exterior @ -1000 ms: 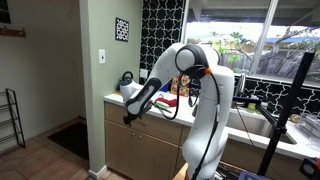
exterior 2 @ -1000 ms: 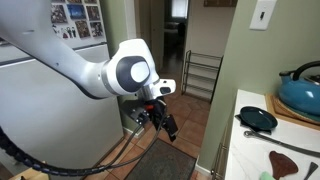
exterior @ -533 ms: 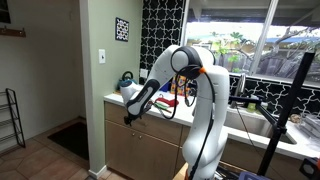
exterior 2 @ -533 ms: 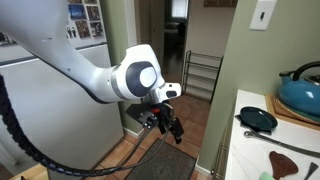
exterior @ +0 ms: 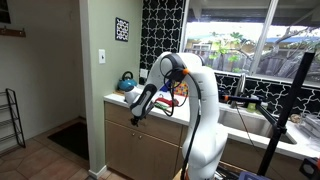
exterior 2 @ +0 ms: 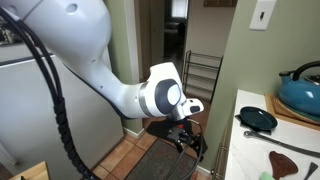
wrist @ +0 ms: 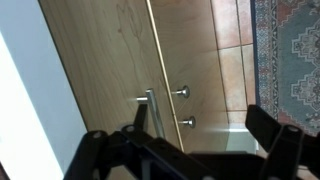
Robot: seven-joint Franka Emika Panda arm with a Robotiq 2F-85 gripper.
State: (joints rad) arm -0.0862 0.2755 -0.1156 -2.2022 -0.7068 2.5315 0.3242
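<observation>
My gripper (exterior: 134, 116) hangs in the air in front of the counter's front edge (exterior: 150, 110), beside the wooden cabinet fronts (exterior: 140, 145). It also shows low down, left of the counter, in an exterior view (exterior 2: 190, 141). In the wrist view the two dark fingers (wrist: 185, 150) stand wide apart with nothing between them. Beyond them I see the cabinet fronts (wrist: 110, 60), a metal bar handle (wrist: 149, 105) and two round knobs (wrist: 181, 92). The gripper touches nothing.
A teal kettle (exterior 2: 301, 90) (exterior: 126, 80), a small dark pan (exterior 2: 258, 119) and a dark utensil (exterior 2: 290, 160) are on the counter. A patterned rug (wrist: 292, 40) lies on the tiled floor. A wire rack (exterior 2: 203, 75) stands in the doorway. A black stand (exterior: 285, 110) is by the sink.
The arm has swung toward the counter. The gripper has moved closer to the cabinet fronts and a little lower. It stays open and empty.
</observation>
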